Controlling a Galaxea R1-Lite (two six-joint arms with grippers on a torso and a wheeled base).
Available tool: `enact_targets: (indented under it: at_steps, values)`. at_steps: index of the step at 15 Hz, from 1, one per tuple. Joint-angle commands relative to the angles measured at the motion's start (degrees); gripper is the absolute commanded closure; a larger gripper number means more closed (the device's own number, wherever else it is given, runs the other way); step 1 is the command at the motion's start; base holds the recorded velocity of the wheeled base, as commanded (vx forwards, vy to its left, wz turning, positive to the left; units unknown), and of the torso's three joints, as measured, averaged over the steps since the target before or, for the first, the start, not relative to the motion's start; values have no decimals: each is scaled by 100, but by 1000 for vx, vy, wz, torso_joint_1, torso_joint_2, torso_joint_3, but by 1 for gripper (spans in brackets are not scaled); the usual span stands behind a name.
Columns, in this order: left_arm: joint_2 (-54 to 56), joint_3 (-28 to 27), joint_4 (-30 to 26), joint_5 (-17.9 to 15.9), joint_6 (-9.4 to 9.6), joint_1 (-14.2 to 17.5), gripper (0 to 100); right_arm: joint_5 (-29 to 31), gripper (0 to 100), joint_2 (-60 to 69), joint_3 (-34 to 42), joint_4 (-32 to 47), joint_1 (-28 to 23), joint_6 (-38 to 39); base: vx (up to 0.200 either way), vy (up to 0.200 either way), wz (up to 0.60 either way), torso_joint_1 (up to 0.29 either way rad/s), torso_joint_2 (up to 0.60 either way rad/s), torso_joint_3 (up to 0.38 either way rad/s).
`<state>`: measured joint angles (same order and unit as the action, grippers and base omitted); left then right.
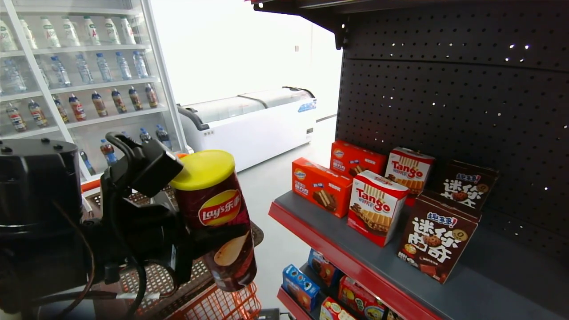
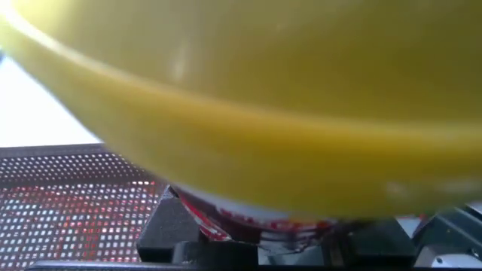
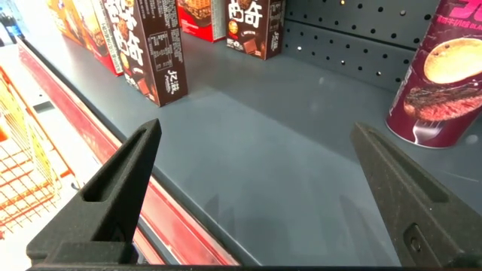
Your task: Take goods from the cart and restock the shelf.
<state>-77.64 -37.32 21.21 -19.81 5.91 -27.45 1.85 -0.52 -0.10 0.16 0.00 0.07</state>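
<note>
Also held can + shelf can

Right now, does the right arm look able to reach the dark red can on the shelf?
Probably yes: the open right pincer hovers over bare shelf, with nothing between it and the can.

The chip can hangs above cart, left of shelf; boxes there, apparently two-deep.

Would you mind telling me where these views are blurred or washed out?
Head view: the wall beyond the freezer is blown out white. Left wrist view: the yellow lid is close and blurred. Right wrist view: the far left end is washed out.
</note>
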Motion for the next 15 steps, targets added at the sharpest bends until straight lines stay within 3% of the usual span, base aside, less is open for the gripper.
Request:
enact_targets:
  at_steps: [1, 5, 13, 15]
  values:
    - [540, 497, -12, 39, -2, -76, 100, -1, 0, 0, 1, 2, 0, 1, 0, 0, 0, 0, 0, 0]
    - [997, 726, -38, 30, -20, -94, 100, -10, 0, -9, 1, 2, 0, -7, 0, 0, 0, 0, 0, 0]
    - [663, 313, -135, 12, -46, -375, 100, -10, 0, 0, 1, 2, 0, -7, 0, 0, 0, 0, 0, 0]
    - [592, 313, -126, 12, -46, -375, 100, -10, 0, -9, 1, 2, 0, 1, 0, 0, -600, 0, 5, 5]
